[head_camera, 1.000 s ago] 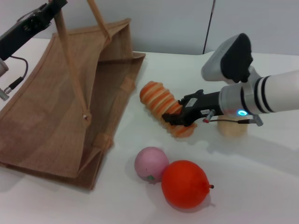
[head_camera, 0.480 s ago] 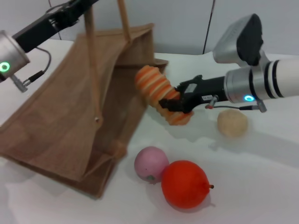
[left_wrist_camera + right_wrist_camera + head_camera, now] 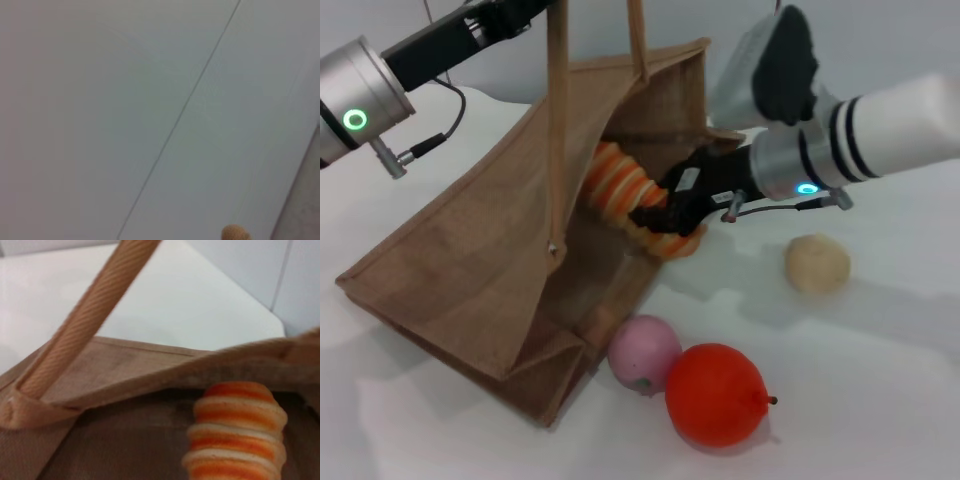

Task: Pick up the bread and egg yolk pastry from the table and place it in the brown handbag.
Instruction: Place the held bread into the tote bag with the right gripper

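Observation:
My right gripper is shut on the striped orange and tan bread and holds it in the open mouth of the brown handbag. The right wrist view shows the bread just inside the bag's rim. My left arm reaches from the upper left; its gripper is at the top edge and holds up a handle of the bag, so the mouth stands open. The egg yolk pastry sits on the table to the right of the bag, below my right arm.
A pink ball and an orange fruit lie on the white table in front, touching each other, the ball against the bag's lower corner. A second handle rises behind.
My right gripper carried the bread up and left from the table into the bag's mouth. My left arm lifted the handle and pulled the bag to the right, more upright.

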Controlling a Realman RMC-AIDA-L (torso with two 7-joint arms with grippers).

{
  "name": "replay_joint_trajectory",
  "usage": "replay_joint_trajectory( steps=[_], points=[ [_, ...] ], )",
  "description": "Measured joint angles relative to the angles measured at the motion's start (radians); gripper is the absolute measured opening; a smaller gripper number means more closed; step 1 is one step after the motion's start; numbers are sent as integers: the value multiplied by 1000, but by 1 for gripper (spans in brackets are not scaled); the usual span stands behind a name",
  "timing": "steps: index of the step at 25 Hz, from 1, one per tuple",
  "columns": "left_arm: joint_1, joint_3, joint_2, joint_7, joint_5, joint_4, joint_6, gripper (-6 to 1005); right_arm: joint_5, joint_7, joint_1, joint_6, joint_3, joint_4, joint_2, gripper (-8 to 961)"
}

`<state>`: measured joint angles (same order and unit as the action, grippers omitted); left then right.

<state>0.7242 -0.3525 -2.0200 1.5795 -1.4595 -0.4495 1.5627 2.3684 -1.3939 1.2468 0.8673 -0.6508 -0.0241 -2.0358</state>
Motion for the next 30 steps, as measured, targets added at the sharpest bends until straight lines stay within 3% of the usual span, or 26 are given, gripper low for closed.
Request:
replay_joint_trajectory(
  steps=[12, 23, 30],
  points=[
    [52, -2, 1, -43, 70, 0, 11, 116, 9, 257, 84, -107, 49, 68, -11, 364],
    [92, -3, 1, -83, 97, 0, 103, 116, 13, 815, 77, -289, 365, 237, -9, 337],
    [103, 12, 14, -112, 75, 0, 215, 116, 14, 1098, 41, -386, 554, 305, -8, 331]
  ],
)
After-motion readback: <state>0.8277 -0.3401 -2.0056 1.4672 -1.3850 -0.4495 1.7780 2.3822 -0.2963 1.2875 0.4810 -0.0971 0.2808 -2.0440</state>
